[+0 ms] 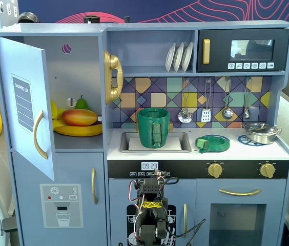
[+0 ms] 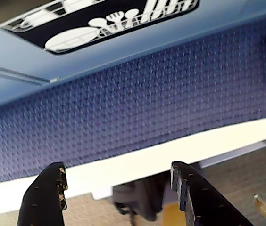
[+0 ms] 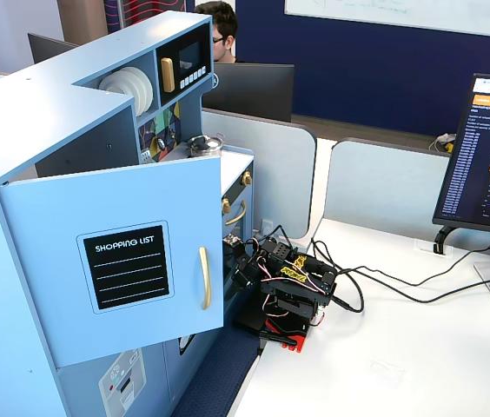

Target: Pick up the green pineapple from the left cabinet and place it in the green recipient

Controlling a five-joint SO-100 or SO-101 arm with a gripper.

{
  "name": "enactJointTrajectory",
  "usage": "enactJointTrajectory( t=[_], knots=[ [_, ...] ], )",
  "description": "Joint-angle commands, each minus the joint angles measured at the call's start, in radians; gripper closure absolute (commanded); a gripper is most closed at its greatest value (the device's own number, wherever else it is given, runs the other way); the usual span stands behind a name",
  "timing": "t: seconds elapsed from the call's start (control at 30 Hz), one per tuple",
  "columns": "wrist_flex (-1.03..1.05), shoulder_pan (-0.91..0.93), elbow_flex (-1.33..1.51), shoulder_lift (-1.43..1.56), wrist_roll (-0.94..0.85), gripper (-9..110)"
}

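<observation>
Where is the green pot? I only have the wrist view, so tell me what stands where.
Observer: In a fixed view the green recipient stands upright in the sink, to the right of the left cabinet.
Operator: Check the cabinet door.
Observer: The door is swung open. A mango lies on bananas on the shelf, with a dark pear behind them.
Operator: Find the green pineapple.
Observer: No view shows it, so it may be hidden behind the mango. The arm sits folded low in front of the kitchen, below the counter.
</observation>
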Motion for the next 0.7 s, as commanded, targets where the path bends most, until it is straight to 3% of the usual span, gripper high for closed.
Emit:
enactJointTrajectory(
  t=[0.0,0.67],
  knots=[
    [0.19,0.009,0.005,-0.003,-0.061,82],
    [0.196,0.015,0.005,-0.003,-0.095,82]
  ],
)
